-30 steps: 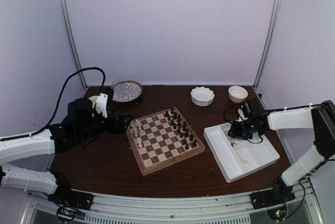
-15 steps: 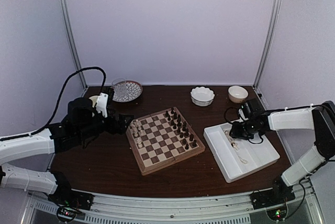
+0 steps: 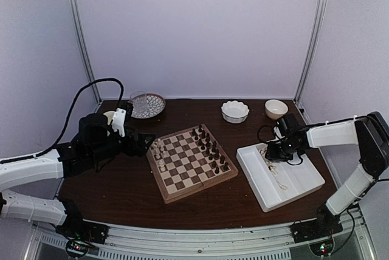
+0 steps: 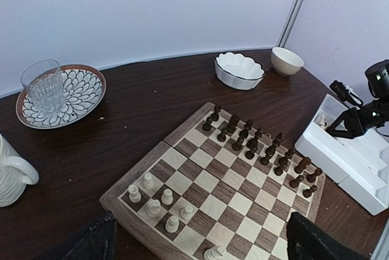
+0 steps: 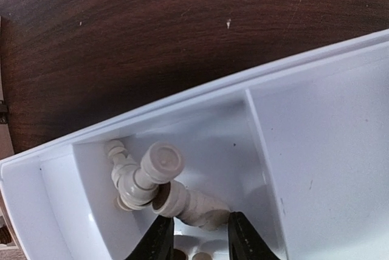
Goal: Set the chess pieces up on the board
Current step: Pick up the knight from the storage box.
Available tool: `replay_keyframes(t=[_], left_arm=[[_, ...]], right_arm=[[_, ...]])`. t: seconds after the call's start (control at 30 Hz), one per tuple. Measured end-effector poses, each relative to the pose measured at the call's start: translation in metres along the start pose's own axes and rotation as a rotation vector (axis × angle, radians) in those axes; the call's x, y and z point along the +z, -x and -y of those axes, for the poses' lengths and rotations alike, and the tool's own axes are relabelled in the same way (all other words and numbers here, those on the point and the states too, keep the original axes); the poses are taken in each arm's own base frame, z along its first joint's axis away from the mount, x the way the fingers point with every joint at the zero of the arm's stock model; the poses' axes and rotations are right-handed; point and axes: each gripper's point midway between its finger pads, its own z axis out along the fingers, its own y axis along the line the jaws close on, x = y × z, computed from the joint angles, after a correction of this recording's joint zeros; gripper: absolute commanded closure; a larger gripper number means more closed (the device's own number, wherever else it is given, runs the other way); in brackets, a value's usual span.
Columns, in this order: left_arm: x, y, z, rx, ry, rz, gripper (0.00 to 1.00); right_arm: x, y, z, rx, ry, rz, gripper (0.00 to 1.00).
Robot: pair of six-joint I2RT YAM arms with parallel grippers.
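From above, the board (image 3: 191, 164) has its dark pieces (image 3: 208, 146) ranked along the far-right side, but only a handful of the chess pieces (image 3: 159, 152) stand at its left corner; more lie in the white tray (image 3: 298, 181) right of it on the desk (image 3: 121, 193), so part of the job looks undone. In the left wrist view the left fingers (image 4: 91, 242) gape wide and empty at the board's near edge; in the right wrist view the right fingers (image 5: 159, 239) sit narrowly apart over heaped cream pieces, and whether they grip one I cannot tell.
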Motion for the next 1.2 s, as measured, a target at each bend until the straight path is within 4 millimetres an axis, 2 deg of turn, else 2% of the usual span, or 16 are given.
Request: replay_keyframes(t=[0.23,0.37,0.47,0.73,1.0,1.2], left_arm=[[0.002,-0.001,0.002,0.001,-0.008,-0.008,0.03],[0.002,0.000,0.003,0.004,-0.012,-0.009,0.03],[0.004,-0.002,0.003,0.008,-0.013,-0.018,0.02],[0.008,-0.008,0.004,0.011,-0.020,-0.041,0.02],[0.009,-0.004,0.008,0.011,-0.036,-0.041,0.03],[0.008,-0.007,0.010,0.019,-0.052,-0.054,0.02]], right_arm=[[-0.003,-0.003,-0.010,-0.027,0.046,-0.007,0.64],[-0.012,-0.003,-0.016,-0.049,0.073,0.016,0.70],[-0.016,0.000,-0.019,-0.055,0.080,0.033,0.67],[-0.016,0.001,-0.010,-0.055,0.030,0.043,0.64],[-0.019,0.005,-0.002,-0.068,-0.019,0.065,0.58],[-0.007,0.009,-0.003,-0.084,-0.037,0.039,0.56]])
